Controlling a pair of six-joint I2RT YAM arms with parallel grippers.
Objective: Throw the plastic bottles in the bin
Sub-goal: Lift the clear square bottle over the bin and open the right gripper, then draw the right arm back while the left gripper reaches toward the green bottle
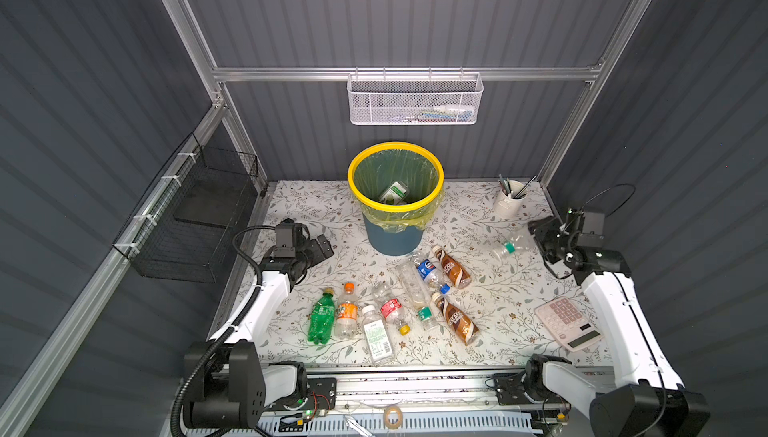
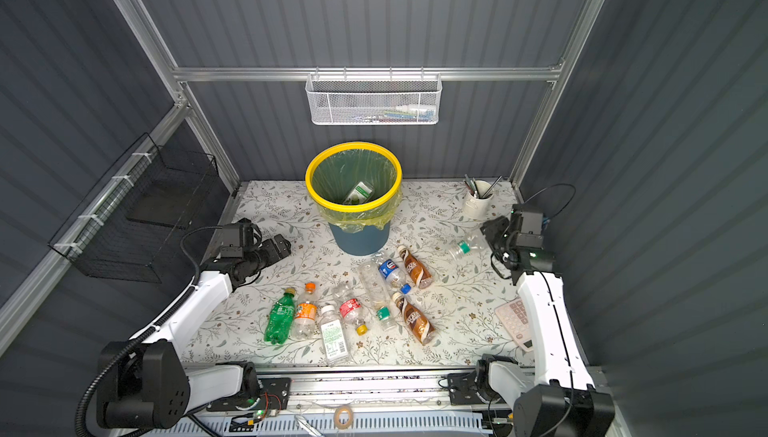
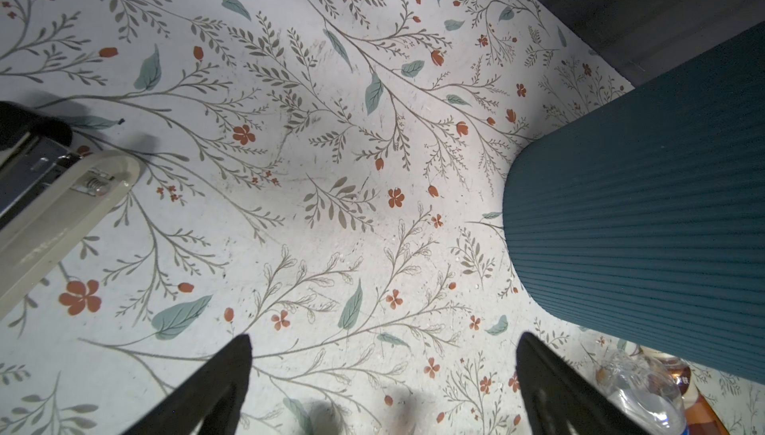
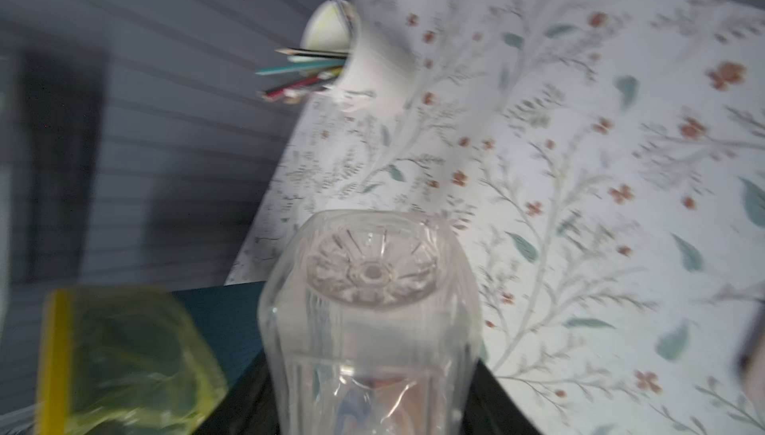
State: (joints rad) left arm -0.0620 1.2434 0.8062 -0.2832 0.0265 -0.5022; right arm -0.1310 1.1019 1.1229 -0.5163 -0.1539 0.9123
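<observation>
The clear plastic bottle with a green band [image 1: 508, 247] is held by the right gripper [image 1: 537, 234] at the right side of the floral tabletop [image 1: 469, 218]. In the right wrist view the dark jaws are seen closed on its body, with the moulded base [image 4: 372, 275] turned towards the camera. The bottle's long axis runs outward from the gripper, towards the middle of the tabletop.

The round blue-grey bin with a yellow rim and a yellow-green liner [image 1: 395, 208] lies to the left of this gripper and slightly further back — well apart from it, with bare tabletop between. One green-labelled bottle [image 1: 394, 194] is seen inside. The rim probably has to be cleared from above, so height is judged to be needed before release.

The white pen cup [image 1: 510, 203] stands near, behind the gripper. The remaining plastic bottles [image 1: 415, 293] lie in front of the bin, off the direct line. The left gripper [image 3: 385, 340] is spread wide and empty beside the bin — nearer to it, but not loaded.
</observation>
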